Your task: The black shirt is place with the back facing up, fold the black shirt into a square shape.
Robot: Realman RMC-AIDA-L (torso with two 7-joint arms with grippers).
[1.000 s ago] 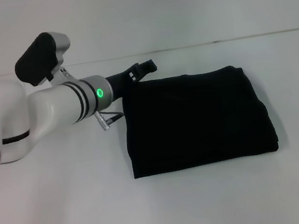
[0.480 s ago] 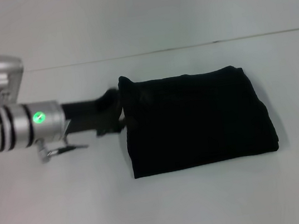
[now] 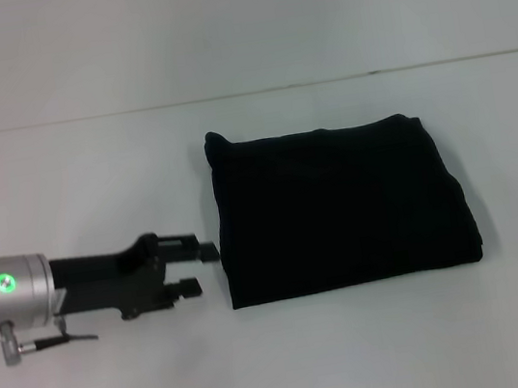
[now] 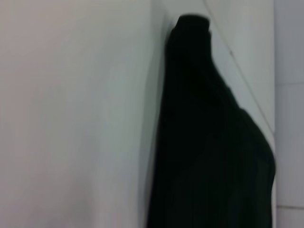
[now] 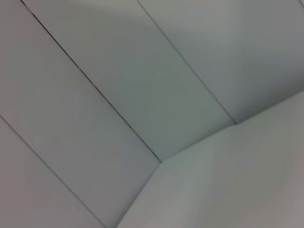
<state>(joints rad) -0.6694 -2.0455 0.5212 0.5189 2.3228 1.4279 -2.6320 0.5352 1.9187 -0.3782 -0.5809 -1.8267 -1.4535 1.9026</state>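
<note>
Item: large soft black fabric shirt [image 3: 339,206], folded into a roughly square bundle, lying flat on the white table [image 3: 90,170], right of centre in the head view.
Surface showing: plain black all over; no lettering or brand can be read on the exposed side.
Edges: left edge straight with a small raised bump at the far left corner; right edge shows stacked layers, slightly rounded.
Left hand [image 3: 211,252]: low over the table at the shirt's near left edge, its black fingers pointing at the fabric, the tip just beside the edge; whether it touches cannot be told. Fingers apart or together: apart.
Left wrist view: the shirt [image 4: 209,142] appears as a dark blurred mass on the table; folds hard to make out.
Right hand: out of sight; its wrist view shows only pale wall panels [image 5: 118,95] and seams.
Containers: none seen.
</note>
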